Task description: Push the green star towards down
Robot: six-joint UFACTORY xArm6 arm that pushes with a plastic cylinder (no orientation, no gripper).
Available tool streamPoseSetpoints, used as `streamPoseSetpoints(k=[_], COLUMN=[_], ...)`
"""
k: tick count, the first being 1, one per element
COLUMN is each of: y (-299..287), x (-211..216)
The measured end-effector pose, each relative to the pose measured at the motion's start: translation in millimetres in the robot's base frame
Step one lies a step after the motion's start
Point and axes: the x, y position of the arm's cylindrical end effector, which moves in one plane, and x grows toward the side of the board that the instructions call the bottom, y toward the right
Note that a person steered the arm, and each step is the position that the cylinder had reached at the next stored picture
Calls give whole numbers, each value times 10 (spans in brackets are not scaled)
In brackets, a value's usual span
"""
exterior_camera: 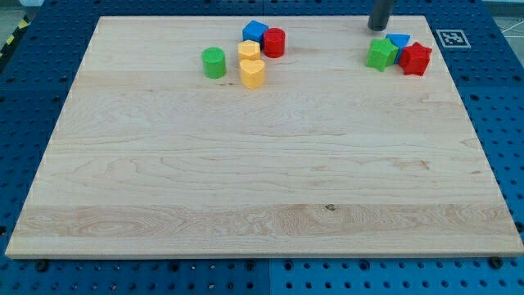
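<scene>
A pale wooden desk (262,188) fills most of the view, set on a blue pegboard (33,123). The green star (381,54) sits near the view's top right corner of the desk. It is a small, chunky, bright green block with short blunt points; it looks about as wide as it is tall, so no long axis or clear pointing direction can be made out. Touching it on the view's right is a red star (416,58), and a blue block (399,41), shape unclear, peeks out just behind the two. My tip (377,29), the end of a dark rod entering from the view's top edge, hovers low over the desk just beyond the green star, near it but apart. The arm carries no gripper, so there is nothing to be apart or together.

Well apart, toward the view's top centre, sits a second cluster: a green cylinder (214,62), two yellow blocks (252,72) one below the other, a blue cube (255,32) and a red cylinder (273,42)
</scene>
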Motion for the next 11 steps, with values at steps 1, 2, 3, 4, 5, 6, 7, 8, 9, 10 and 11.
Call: streamPoseSetpoints(k=[1, 2, 3, 4, 5, 6, 7, 8, 9, 10, 11], y=[0, -14, -86, -135, -131, -59, -59, -107, -480, -892, -1190], x=[177, 867, 1678, 2281, 2257, 1620, 983, 585, 721, 1321, 2143])
